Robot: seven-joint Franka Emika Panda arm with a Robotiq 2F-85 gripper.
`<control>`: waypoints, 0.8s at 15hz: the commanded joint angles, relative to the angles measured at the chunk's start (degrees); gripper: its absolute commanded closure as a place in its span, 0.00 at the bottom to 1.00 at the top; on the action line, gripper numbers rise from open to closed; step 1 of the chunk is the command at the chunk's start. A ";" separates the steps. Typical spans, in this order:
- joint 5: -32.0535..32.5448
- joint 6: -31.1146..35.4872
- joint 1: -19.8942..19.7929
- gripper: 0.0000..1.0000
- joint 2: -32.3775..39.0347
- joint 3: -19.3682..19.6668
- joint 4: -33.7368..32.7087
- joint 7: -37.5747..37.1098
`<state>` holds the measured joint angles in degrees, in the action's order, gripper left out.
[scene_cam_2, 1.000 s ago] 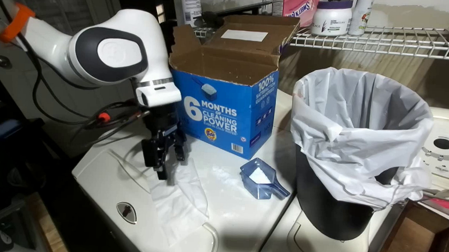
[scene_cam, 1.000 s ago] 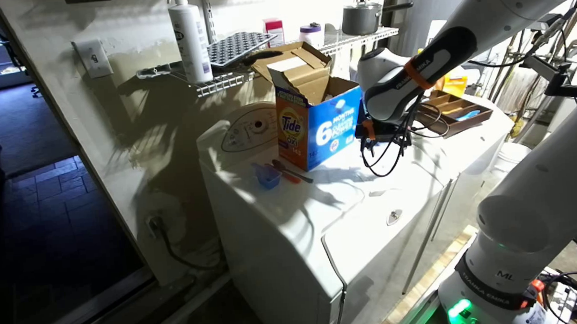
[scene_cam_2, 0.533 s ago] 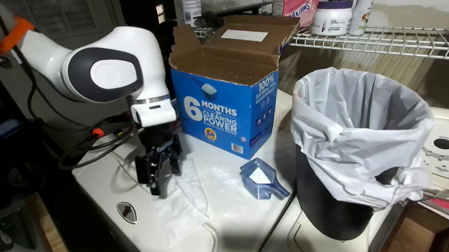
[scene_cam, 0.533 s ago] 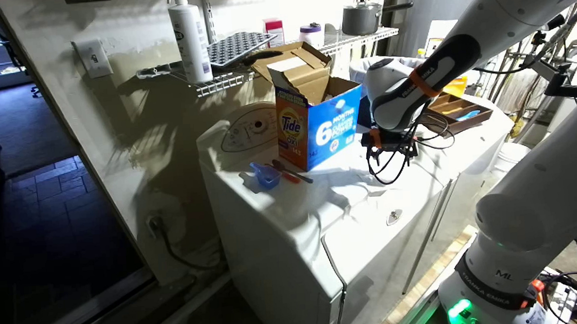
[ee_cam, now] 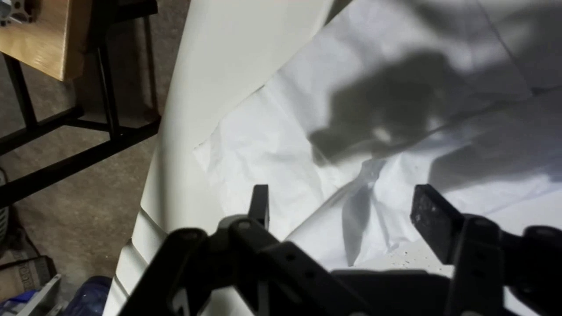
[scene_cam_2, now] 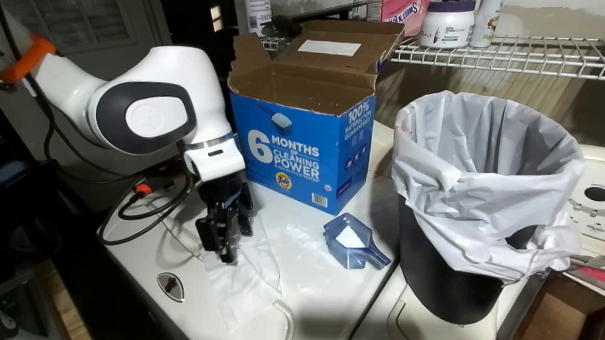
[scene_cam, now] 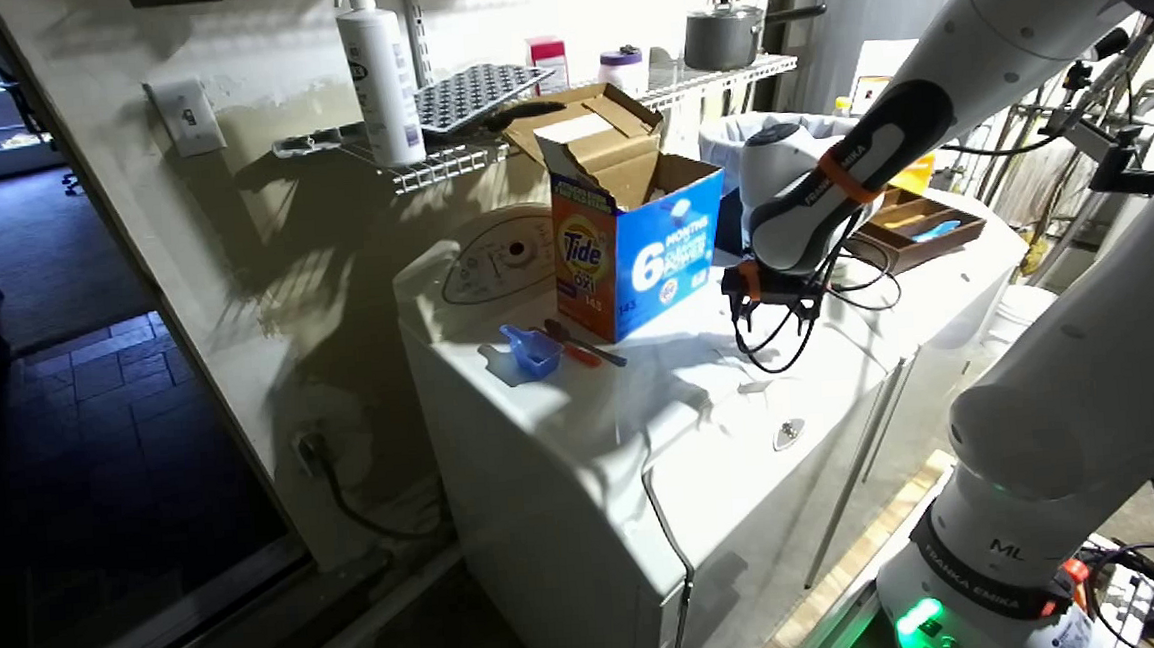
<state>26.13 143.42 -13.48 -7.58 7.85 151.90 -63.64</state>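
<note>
My gripper (ee_cam: 344, 210) is open, with its two black fingers wide apart. In an exterior view, the gripper (scene_cam_2: 237, 243) points down over a crumpled white sheet (scene_cam_2: 252, 286) on the white machine top. In the wrist view, a raised fold of the sheet (ee_cam: 325, 228) lies between the fingers; I cannot tell whether they touch it. A blue scoop (scene_cam_2: 340, 252) with white powder lies to the right of the gripper, with spilled powder (scene_cam_2: 301, 236) between. An open blue and orange Tide box (scene_cam_2: 304, 134) stands behind; it also shows in an exterior view (scene_cam: 659, 269).
A black bin (scene_cam_2: 441, 281) with a white liner (scene_cam_2: 435, 197) stands right of the scoop. A wire shelf (scene_cam_2: 562, 62) runs above. A wooden tray (scene_cam: 952, 236) stands farther along. Another blue scoop (scene_cam: 536, 355) and utensils (scene_cam: 579, 349) lie by the box.
My gripper has come down toward the white sheet, then shifted slightly right. The box, scoops, sheet and bin look unmoved.
</note>
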 commanded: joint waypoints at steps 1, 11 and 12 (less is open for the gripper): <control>-1.08 3.40 -0.43 0.46 1.73 0.31 -0.11 1.86; 0.51 5.90 -0.74 1.00 1.79 0.22 -2.48 0.40; 0.83 5.98 -0.78 1.00 2.01 0.15 -3.11 0.04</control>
<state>26.20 148.49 -13.68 -6.13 8.24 150.51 -63.32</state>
